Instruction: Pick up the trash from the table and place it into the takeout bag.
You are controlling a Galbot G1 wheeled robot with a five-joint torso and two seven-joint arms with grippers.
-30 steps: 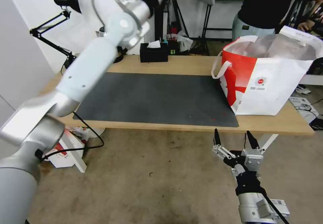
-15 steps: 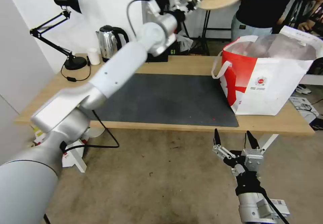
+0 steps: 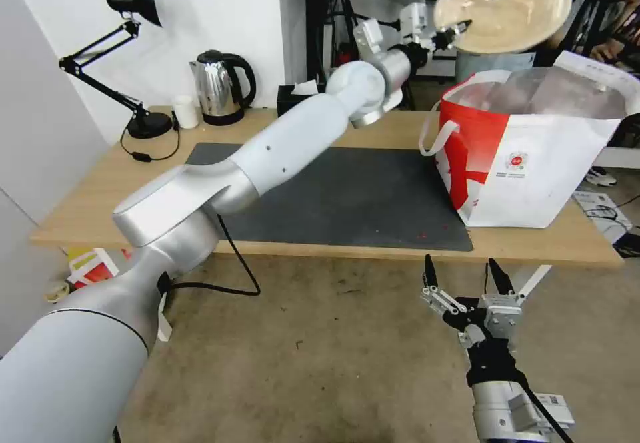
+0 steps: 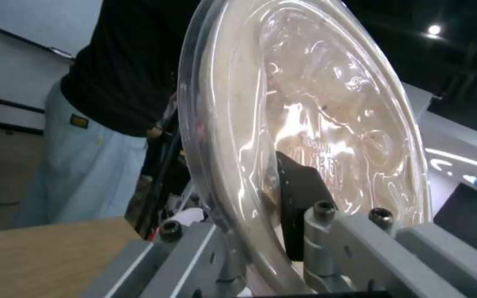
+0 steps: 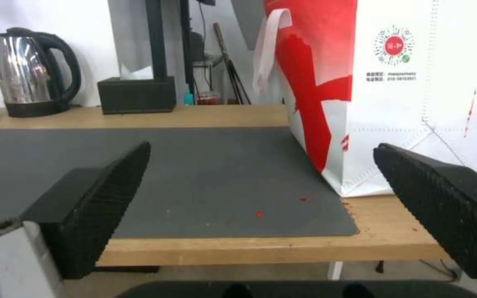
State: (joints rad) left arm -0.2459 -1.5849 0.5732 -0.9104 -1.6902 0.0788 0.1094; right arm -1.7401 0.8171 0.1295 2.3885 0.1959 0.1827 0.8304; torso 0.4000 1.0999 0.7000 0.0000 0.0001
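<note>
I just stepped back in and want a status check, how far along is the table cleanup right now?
Nearly finished, by the look of it. The mat holds no trash, so the earlier pieces appear cleared, and clear plastic trash shows in the takeout bag's open top. In hand: the left gripper holds the shallow beige bowl by its rim, tilted, above the bag. Left: dropping it in. The right gripper hangs open in front of the table edge.
</note>
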